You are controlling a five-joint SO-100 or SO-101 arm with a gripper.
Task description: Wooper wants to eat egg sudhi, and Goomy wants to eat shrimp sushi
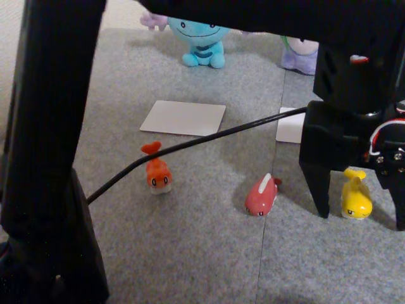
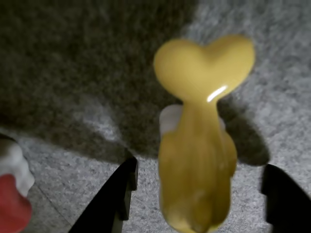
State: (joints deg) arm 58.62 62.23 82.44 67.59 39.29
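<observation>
Yellow and glossy, the egg sudhi (image 2: pixel 197 160) stood on the grey carpet (image 1: pixel 209 253) directly between the two black fingers (image 2: pixel 114 199) of the gripper (image 1: pixel 361 218), which were spread wide and gripped nothing, with a gap of carpet on each side of the figure. In the wrist view its long axis ran straight up the picture, forked tail at the top, so it lay across the line along which the jaws would close. Seen from the other view, the figure sat at the right end of the row, beside the red figure (image 1: pixel 261 195), with the shrimp sushi (image 1: pixel 157 172) further left. Wooper (image 1: pixel 201 38) and Goomy (image 1: pixel 300 54) waited behind the white cards (image 1: pixel 183 118). Judging by this, closing would catch its flanks.
</observation>
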